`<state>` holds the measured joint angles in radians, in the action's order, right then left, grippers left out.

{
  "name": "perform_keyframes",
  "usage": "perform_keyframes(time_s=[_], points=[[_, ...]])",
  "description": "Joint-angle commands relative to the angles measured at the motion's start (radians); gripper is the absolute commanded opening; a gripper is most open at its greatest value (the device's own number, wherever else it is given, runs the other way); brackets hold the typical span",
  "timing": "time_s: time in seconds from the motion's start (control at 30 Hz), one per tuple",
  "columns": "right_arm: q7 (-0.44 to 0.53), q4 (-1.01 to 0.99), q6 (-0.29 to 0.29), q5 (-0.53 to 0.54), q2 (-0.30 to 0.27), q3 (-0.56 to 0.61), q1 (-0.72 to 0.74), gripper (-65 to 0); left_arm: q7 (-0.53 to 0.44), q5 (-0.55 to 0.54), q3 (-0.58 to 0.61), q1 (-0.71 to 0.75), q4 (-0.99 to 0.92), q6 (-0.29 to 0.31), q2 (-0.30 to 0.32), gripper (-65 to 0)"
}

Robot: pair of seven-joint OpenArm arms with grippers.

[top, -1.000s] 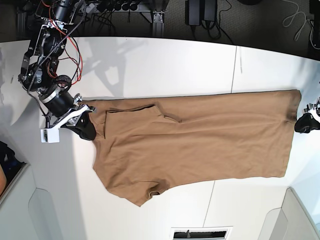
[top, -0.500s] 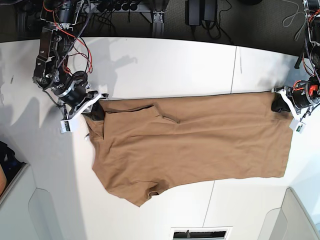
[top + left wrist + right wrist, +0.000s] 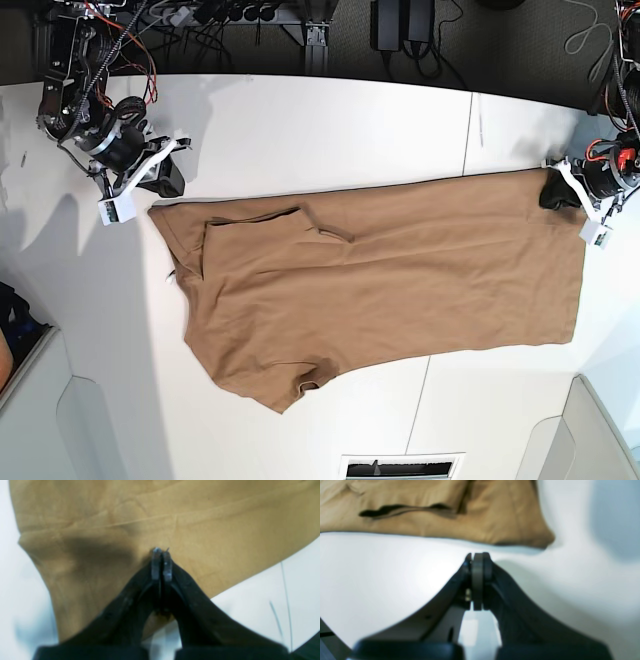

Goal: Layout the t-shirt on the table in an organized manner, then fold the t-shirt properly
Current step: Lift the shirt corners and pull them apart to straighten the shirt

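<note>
The tan-brown t-shirt (image 3: 380, 280) lies spread flat on the white table (image 3: 320, 130), collar end to the left, hem to the right, one sleeve pointing to the front edge. My left gripper (image 3: 548, 192) is shut, its tips hovering over the shirt's far right hem corner. In the left wrist view the gripper (image 3: 162, 552) is over the cloth (image 3: 100, 517), and no cloth shows between the fingers. My right gripper (image 3: 175, 180) is shut and empty, just beyond the shirt's far left corner. In the right wrist view the gripper (image 3: 478, 557) is over bare table, short of the shirt (image 3: 445, 522).
Cables and power bricks (image 3: 400, 30) lie past the table's far edge. A dark seam (image 3: 468, 140) runs across the tabletop. Raised white panels sit at the front left (image 3: 60, 420) and front right (image 3: 600, 430), and a vent (image 3: 400, 467) sits at the front edge.
My right gripper came off the shirt's collar corner and moved up and left, leaving that corner drawn out. My left gripper moved onto the hem corner and shifted it toward the far edge.
</note>
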<state>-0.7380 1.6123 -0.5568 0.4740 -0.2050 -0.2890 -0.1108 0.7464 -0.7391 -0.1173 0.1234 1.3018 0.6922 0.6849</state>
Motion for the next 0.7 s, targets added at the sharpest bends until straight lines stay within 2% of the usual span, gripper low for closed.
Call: perform_keyframes(time_s=[0.0,0.13,0.23,0.4,0.67], points=[[0.023,0.03,0.0,0.021,-0.014,-0.018,-0.004,-65.0,0.026,0.018,0.001,0.014,0.03,0.006,0.016,-65.0],[0.026,0.059,0.0,0.103,-0.014,-0.05,-0.011,-65.0,0.01,0.018,-0.001,0.032,0.111,0.006,0.016,-65.0],[0.068,0.071,0.0,0.109,-0.013,-0.064,-0.006,-65.0,0.01,0.019,-0.001,0.031,0.132,0.006,0.016,-65.0],[0.091,0.045,0.004,0.017,-0.007,-0.063,0.085,-65.0,0.01,0.02,-0.001,0.029,0.132,0.006,0.016,-65.0],[0.091,-0.194,0.011,-0.048,-0.008,-0.062,0.248,-65.0,-0.035,0.078,-0.001,0.03,0.131,0.006,0.016,-65.0]])
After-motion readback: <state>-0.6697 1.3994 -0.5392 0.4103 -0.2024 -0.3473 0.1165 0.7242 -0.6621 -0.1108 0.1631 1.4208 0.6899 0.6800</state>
